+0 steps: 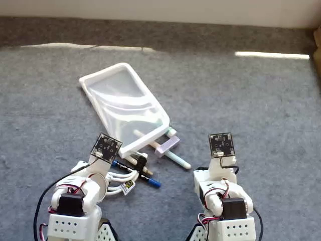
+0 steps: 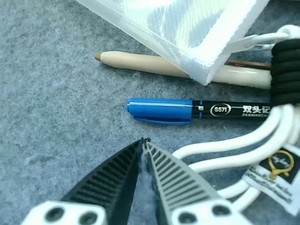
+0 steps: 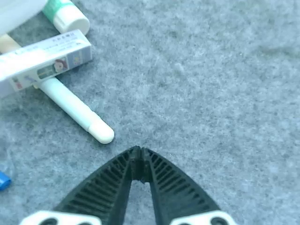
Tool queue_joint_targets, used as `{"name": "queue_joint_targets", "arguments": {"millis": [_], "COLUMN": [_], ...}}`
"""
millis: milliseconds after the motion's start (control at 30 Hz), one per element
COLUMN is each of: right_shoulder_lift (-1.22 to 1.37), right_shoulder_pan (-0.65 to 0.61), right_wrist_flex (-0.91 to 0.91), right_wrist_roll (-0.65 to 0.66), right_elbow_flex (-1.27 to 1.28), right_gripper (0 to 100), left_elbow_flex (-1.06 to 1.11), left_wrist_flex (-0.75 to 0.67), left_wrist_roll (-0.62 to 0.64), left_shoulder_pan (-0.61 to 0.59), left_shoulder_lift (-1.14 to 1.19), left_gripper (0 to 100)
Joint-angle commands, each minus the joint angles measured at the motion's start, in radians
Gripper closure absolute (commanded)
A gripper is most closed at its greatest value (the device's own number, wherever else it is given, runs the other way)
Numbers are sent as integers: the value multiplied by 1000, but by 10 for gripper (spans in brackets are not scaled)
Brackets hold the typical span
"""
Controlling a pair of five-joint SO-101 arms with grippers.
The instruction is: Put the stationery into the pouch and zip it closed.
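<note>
the pouch (image 1: 125,103) lies flat on the desk (image 1: 261,115). the blue pen (image 2: 159,111) and white pen (image 3: 75,110) lie just beside it, not inside yet. the left gripper (image 2: 143,141) and right gripper (image 3: 139,157) are both pinched closed on nothing, near the pens, ready to pick.

A grey felt-like cloth (image 1: 261,110) covers the desk from the near edge to the far one. Along the far edge runs a darker band (image 1: 150,30), with a pale wall (image 1: 150,9) behind it. Two bright strips of light (image 1: 271,54) lie near the far edge. A brown thing (image 1: 317,45) shows at the far right corner, too cut off to identify.
</note>
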Motion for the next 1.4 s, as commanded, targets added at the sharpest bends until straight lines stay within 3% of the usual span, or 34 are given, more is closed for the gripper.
{"name": "queue_joint_targets", "arguments": {"millis": [0, 233, 533, 767, 1133, 1367], "right_shoulder_lift": [-15, -15, -15, -16, -16, -13], "right_shoulder_pan": [5, 5, 10, 12, 12, 5], "right_wrist_flex": [7, 7, 5, -2, -2, 7], "right_wrist_roll": [-9, -9, -11, -11, -15, -157], "right_elbow_flex": [136, 136, 136, 128, -124, -225], "right_gripper": [993, 993, 993, 993, 993, 993], "left_elbow_flex": [19, 15, 18, 16, 19, 19], "left_wrist_flex": [0, -9, -138, -193, -192, -192], "left_wrist_roll": [11, 11, 11, 12, 12, 12], "left_shoulder_pan": [13, 18, 8, -168, -188, -188], "left_shoulder_lift": [-12, -12, -12, -12, -12, -10], "left_gripper": [993, 993, 993, 994, 994, 994]}}
